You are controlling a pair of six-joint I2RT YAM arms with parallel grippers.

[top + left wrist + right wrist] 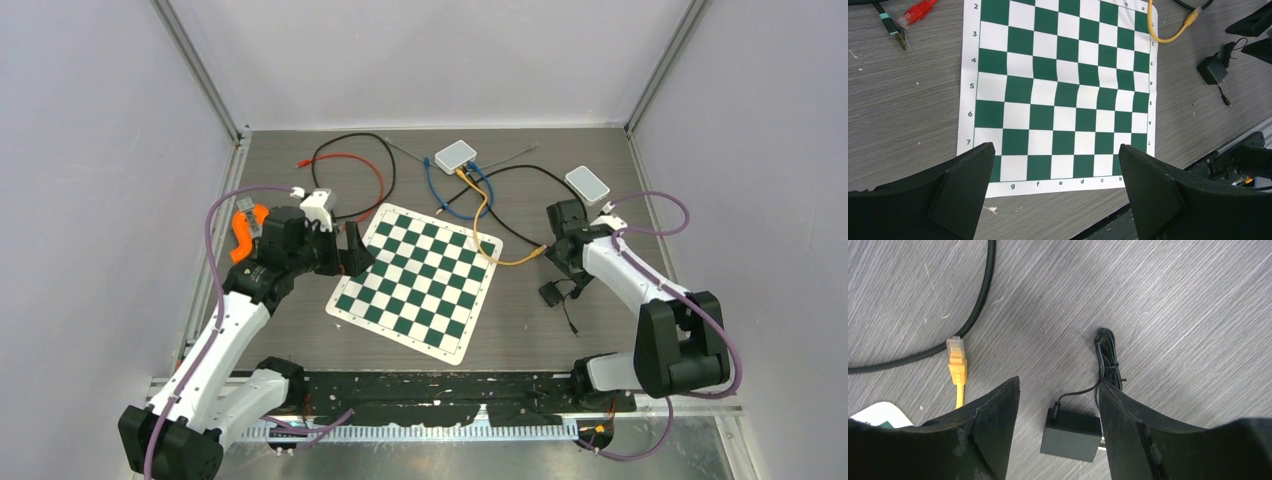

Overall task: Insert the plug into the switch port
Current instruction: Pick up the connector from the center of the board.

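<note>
A white switch (455,155) sits at the back of the table with blue and yellow cables running to it. The yellow cable's free plug (540,252) lies by the chessboard's right corner; it also shows in the right wrist view (956,358) and the left wrist view (1193,18). My right gripper (563,262) is open and empty (1058,386), hovering just right of that plug, over a black power adapter (1071,434). My left gripper (355,250) is open and empty above the chessboard's near-left edge (1055,155).
A green-and-white chessboard (418,278) lies mid-table. A red plug (918,10) and a teal-collared black plug (894,34) lie left of it. A second white box (587,183) sits back right. A thick black cable (979,300) runs past the yellow plug.
</note>
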